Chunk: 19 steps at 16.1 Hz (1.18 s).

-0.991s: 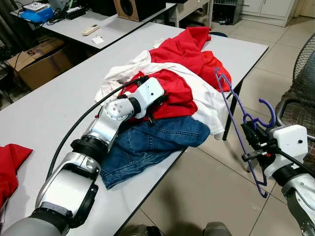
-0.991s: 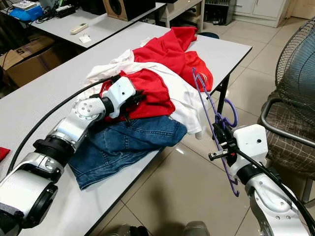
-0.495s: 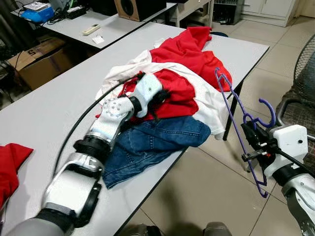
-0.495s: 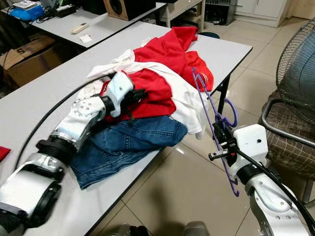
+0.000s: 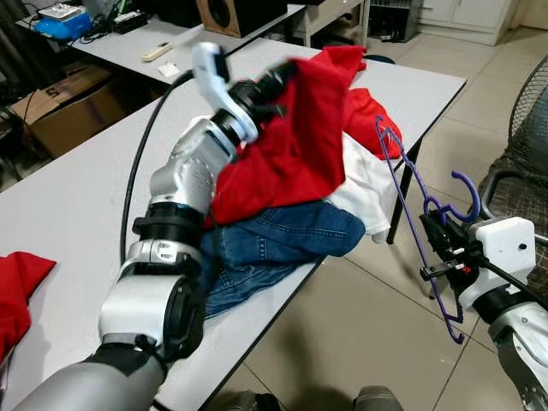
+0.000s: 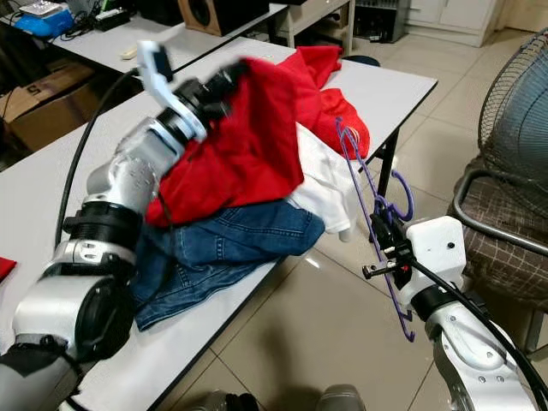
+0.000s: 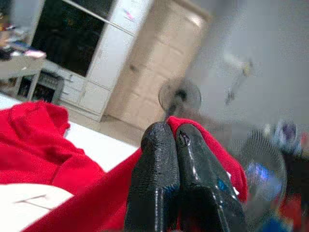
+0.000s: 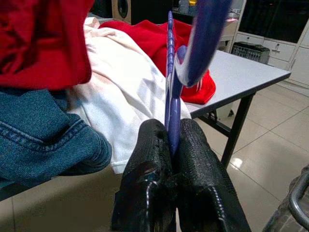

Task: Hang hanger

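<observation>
My left gripper (image 5: 267, 86) is raised above the table (image 5: 68, 188), shut on a red garment (image 5: 291, 145) that hangs from it over the clothes pile. In the left wrist view its fingers (image 7: 159, 159) pinch the red cloth (image 7: 77, 203). Under it lie blue jeans (image 5: 282, 240), a white shirt (image 5: 368, 184) and another red garment (image 5: 364, 107). My right gripper (image 5: 439, 235), off the table's right edge, is shut on the neck of a purple hanger (image 5: 411, 193) held roughly upright; the right wrist view shows the hanger (image 8: 170, 96) clamped between the fingers (image 8: 149, 150).
A fan (image 5: 529, 94) and a chair (image 5: 505, 184) stand at the far right on the tiled floor. Behind is a second table (image 5: 205, 43) with small items, and a cardboard box (image 5: 60, 107) beneath. Another red cloth (image 5: 17, 287) lies at the table's near left.
My left arm has swung up and back, lifting the red garment off the pile. The right gripper and hanger have stayed where they were.
</observation>
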Motion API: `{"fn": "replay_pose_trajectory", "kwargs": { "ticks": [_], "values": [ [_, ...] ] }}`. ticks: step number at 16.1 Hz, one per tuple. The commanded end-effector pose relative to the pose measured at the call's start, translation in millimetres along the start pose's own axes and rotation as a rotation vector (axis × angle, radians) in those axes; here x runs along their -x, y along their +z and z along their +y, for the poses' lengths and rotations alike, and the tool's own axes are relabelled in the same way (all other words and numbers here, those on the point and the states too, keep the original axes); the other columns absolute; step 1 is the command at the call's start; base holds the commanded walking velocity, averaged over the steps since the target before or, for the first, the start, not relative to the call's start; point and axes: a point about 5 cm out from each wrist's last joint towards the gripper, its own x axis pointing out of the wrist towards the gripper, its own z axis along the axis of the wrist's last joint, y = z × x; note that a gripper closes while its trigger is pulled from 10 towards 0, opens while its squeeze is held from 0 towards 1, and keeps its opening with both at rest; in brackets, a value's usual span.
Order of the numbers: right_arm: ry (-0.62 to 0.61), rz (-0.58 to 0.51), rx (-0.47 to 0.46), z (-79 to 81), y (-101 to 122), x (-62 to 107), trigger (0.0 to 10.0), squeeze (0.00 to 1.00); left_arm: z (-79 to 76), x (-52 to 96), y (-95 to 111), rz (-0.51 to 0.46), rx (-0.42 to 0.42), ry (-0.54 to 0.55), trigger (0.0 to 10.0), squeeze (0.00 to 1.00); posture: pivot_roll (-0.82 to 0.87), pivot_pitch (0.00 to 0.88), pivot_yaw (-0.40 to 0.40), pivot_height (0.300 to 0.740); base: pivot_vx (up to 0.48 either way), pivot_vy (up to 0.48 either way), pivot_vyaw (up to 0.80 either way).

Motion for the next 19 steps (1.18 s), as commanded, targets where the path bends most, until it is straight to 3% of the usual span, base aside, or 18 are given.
{"fn": "replay_pose_trajectory", "kwargs": {
  "ticks": [1, 3, 5, 6, 7, 8, 9, 10, 11, 13, 17, 19],
  "values": [
    [0.003, -0.017, 0.001, 3.2, 1, -1.1, 10.0, 0.00, 0.3, -0.5, 9, -0.017, 0.061, 0.019, 0.0, 0.00, -0.30, 0.000, 0.198, 0.740, 0.000, 0.000, 0.00],
    [0.003, -0.016, -0.001, 3.8, 1, -1.3, 10.0, 0.00, -4.5, -1.6, 6, 0.046, 0.037, -0.007, 0.0, 0.00, -0.30, 0.000, 0.200, 0.740, 0.000, 0.000, 0.00],
    [0.003, -0.017, -0.002, 3.8, 1, -2.0, 10.0, 0.00, -23.6, -2.6, -1, 0.205, -0.086, -0.144, 0.0, 0.00, -0.29, 0.000, 0.201, 0.740, 0.000, 0.000, 0.00],
    [0.004, -0.017, -0.002, 3.9, 1, -2.2, 10.0, 0.00, -27.6, -3.2, 0, 0.212, -0.077, -0.165, 0.0, 0.00, -0.29, 0.000, 0.201, 0.740, 0.000, 0.000, 0.00],
    [0.002, -0.019, -0.001, 3.6, 2, -2.6, 10.0, 0.00, -38.2, -13.6, 32, 0.005, 0.105, -0.164, 0.0, 0.00, -0.29, 0.000, 0.203, 0.740, 0.000, 0.000, 0.00],
    [-0.003, -0.022, -0.001, 2.7, 2, -2.8, 10.0, 0.00, -34.8, -17.1, 74, -0.260, 0.366, -0.115, 0.0, 0.00, -0.29, 0.000, 0.204, 0.740, 0.000, 0.000, 0.00],
    [-0.005, -0.022, -0.001, 2.5, 2, -2.8, 10.0, 0.00, -18.0, -13.0, 91, -0.383, 0.486, -0.003, 0.0, 0.00, -0.29, 0.000, 0.205, 0.740, 0.000, 0.000, 0.00],
    [-0.007, -0.022, -0.003, 2.7, 1, -2.8, 10.0, 0.00, 18.6, 3.6, 100, -0.489, 0.577, 0.235, 0.0, 0.00, -0.29, 0.000, 0.205, 0.740, 0.000, 0.000, 0.00],
    [-0.007, -0.020, -0.004, 3.4, 1, -2.6, 10.0, 0.00, 48.4, 24.5, 90, -0.453, 0.466, 0.444, 0.0, 0.00, -0.29, 0.000, 0.204, 0.740, 0.000, 0.000, 0.00],
    [-0.007, -0.020, -0.006, 3.5, 0, -2.8, 10.0, 0.00, 78.2, 54.7, 61, -0.290, 0.291, 0.674, 0.0, 0.00, -0.29, 0.000, 0.201, 0.740, 0.000, 0.000, 0.00],
    [-0.001, -0.020, -0.004, 3.0, 1, -4.2, 10.0, 0.00, 105.4, 87.2, 27, -0.146, 0.180, 0.899, 0.0, 0.00, -0.28, 0.000, 0.192, 0.740, 0.000, 0.000, 0.00],
    [-0.002, -0.019, -0.001, 1.9, 1, -4.0, 10.0, 0.00, 105.4, 89.4, 26, -0.089, 0.071, 0.860, 0.0, 0.00, -0.28, 0.000, 0.190, 0.740, 0.000, 0.000, 0.00]
  ]
}}
